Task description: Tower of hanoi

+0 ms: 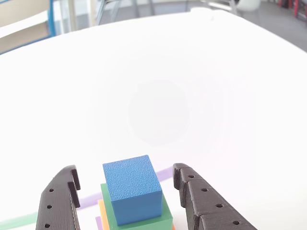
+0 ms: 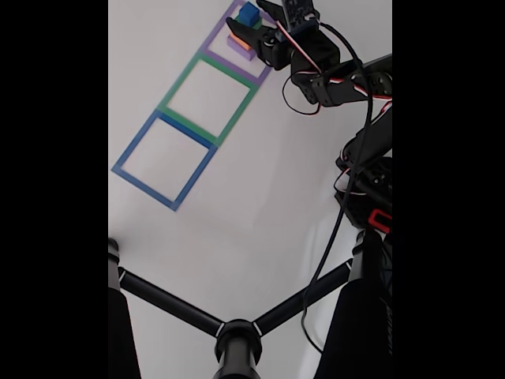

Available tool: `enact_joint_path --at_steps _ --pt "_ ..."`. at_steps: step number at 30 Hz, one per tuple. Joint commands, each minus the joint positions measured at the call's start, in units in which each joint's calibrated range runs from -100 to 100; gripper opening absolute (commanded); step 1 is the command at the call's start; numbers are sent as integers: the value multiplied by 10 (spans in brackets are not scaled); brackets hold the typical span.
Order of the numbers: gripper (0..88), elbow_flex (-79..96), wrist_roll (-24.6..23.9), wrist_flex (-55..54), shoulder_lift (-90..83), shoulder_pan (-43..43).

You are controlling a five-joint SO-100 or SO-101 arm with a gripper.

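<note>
Now, the scene, point by point:

Gripper: the black gripper [image 1: 125, 196] has its jaws spread wide, one finger [image 1: 61, 201] at the left and one finger [image 1: 204, 201] at the right of the stack in the other view. Neither finger touches a block; a gap shows on both sides, so it holds nothing.

Blue cube: the blue cube [image 1: 132, 188] sits on top of the stack, between the two fingers, a little turned against the block under it.

Green block: the green block [image 1: 165, 215] lies directly under the blue cube and is wider than it.

Lower blocks: an orange block [image 1: 102, 211] shows its edge under the green one, and a purple block [image 1: 98, 222] shows a small edge lower still. How they lie beneath I cannot tell.

Stack place: in the fixed view the stack [image 2: 244, 30] stands inside the purple tape square [image 2: 213, 54], near the top edge of the picture.

Tape squares: three squares lie in one row on the table and touch each other. The green tape square [image 2: 177, 83] is in the middle, the blue tape square [image 2: 130, 146] is the nearest one.

Arm: the arm [image 2: 331, 79] reaches from the right edge of the table to the stack, with red and black cables along it.

Stand: a black stand [image 2: 237, 339] with spread legs crosses the near edge in the fixed view.
</note>
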Motion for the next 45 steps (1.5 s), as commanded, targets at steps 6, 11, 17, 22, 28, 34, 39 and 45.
enact_joint_path --at_steps 6,11,17,22,28,34,39,45 --pt "155 1 0 -14 -1 -4" --pt "123 12 0 -15 -2 -4" --pt "103 14 0 -18 -2 -8" --pt "79 14 0 -18 -1 -10" --pt "57 14 0 -19 0 -13" --pt "44 8 0 -6 -15 -16" --pt "49 8 0 26 -49 -22" --pt "47 -11 0 153 -148 -35"
